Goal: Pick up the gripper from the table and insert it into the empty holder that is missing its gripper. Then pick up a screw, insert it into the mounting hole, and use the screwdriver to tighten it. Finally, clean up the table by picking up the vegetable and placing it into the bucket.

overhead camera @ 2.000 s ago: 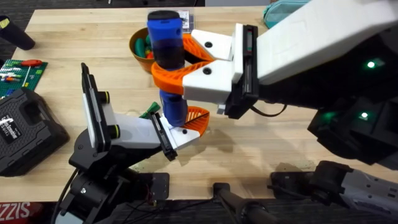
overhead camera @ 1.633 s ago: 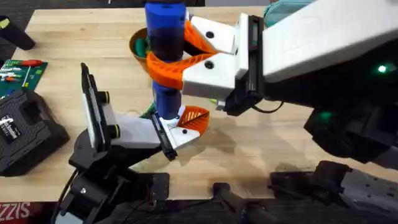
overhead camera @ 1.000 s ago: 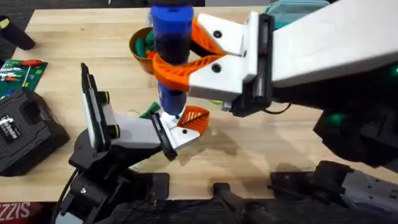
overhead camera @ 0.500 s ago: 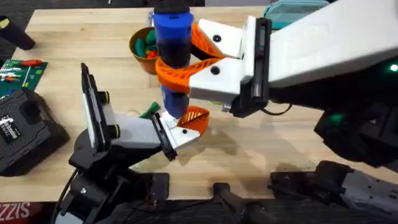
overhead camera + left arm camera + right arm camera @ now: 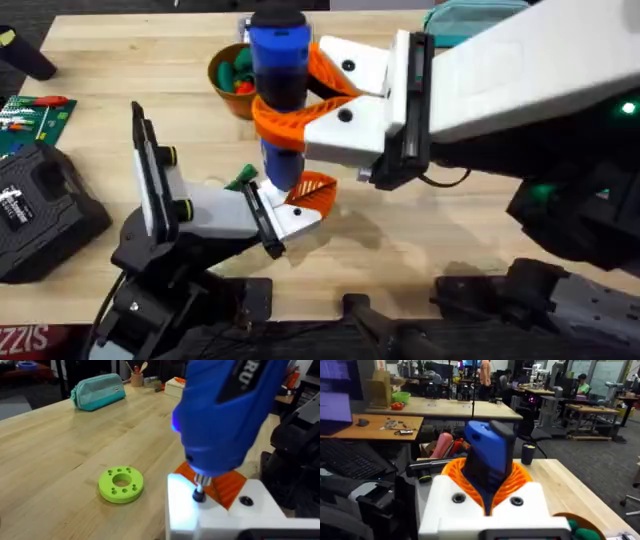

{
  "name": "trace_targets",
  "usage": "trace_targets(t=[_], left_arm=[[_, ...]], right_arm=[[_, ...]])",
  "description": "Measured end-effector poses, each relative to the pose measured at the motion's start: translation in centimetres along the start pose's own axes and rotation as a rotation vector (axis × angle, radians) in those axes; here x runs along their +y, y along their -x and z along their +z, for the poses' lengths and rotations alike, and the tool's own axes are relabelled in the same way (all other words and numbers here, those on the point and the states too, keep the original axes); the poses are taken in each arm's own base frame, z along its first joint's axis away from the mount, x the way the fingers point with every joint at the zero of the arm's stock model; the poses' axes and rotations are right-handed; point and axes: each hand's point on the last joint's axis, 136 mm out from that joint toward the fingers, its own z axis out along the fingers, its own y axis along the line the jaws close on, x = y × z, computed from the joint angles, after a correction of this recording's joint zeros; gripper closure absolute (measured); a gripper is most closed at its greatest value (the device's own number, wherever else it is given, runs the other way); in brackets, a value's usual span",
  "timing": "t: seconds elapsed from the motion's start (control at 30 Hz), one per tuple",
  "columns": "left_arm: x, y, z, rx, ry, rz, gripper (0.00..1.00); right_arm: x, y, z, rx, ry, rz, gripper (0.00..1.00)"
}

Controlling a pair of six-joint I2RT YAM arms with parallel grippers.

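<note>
The right gripper (image 5: 290, 110) clamps the screwdriver (image 5: 277, 90) upright so its bit (image 5: 199, 491) meets the holder (image 5: 220, 515). The orange gripper (image 5: 312, 192) sits seated there, braced for tightening. Left gripper's grip: cannot tell.

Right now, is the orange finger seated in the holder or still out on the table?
In. The gripper sits on the holder, and the screwdriver stands upright with its bit on the mount.
</note>
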Motion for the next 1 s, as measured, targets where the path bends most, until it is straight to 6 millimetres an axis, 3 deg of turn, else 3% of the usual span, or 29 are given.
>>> trace_targets(t=[1.0], left_arm=[[-0.04,0.00,0.00,0.000,-0.003,0.002,0.989]], right_arm=[[0.06,0.38,-0.05,-0.016,0.005,0.015,0.968]])
